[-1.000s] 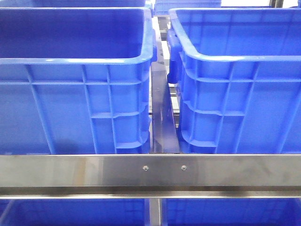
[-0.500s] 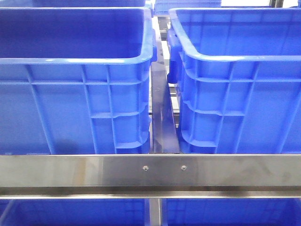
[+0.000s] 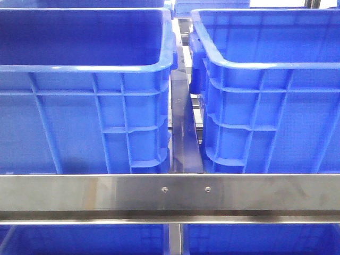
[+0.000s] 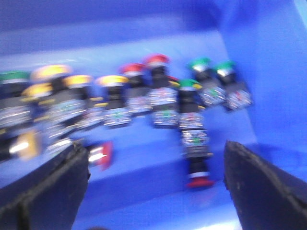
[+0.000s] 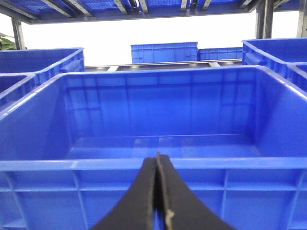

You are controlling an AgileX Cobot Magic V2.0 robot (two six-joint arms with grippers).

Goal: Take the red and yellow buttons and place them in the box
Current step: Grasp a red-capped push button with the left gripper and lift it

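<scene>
The left gripper is hanging with its jaws spread wide and empty inside a blue crate, over a blurred row of red and yellow buttons and green-capped ones lying on its floor. The right gripper is sitting pinched together on nothing, facing the near wall of the box.

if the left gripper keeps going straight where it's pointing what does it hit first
Probably the green-capped button with a red-tipped one just below it: both lie between the open left gripper fingers, on the blue crate floor. The view is blurred, so depth is uncertain; nothing else seems to be in the way.
</scene>
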